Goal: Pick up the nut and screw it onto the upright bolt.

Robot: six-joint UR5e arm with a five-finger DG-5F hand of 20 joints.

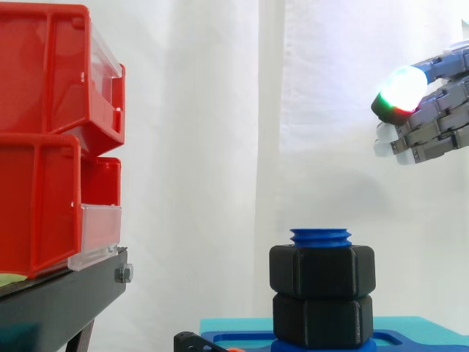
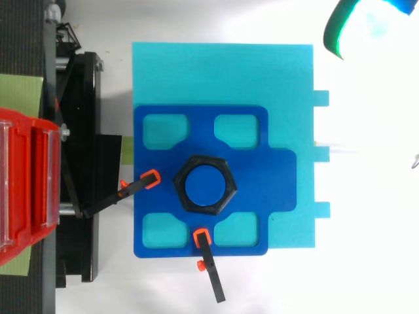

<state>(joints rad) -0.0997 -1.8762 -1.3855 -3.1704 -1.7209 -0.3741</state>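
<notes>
**Nuts on bolt, hand off**

Side view: blue bolt (image 1: 321, 236) upright, long axis 12–6 o'clock, thread end up. Two black hex nuts stacked on it: upper nut (image 1: 322, 271), lower nut (image 1: 322, 319). Hand (image 1: 432, 110) at 2 o'clock, well apart, fingers relaxed, empty.

Top view: upper nut rings bolt on blue base plate (image 2: 278, 180); hand's glowing pad (image 2: 366, 26) at 1 o'clock.

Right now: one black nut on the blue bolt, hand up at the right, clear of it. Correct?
Not one nut. The side view shows two black nuts stacked on the blue bolt: upper nut on lower nut. The hand is indeed up at the right, clear of them.
</notes>
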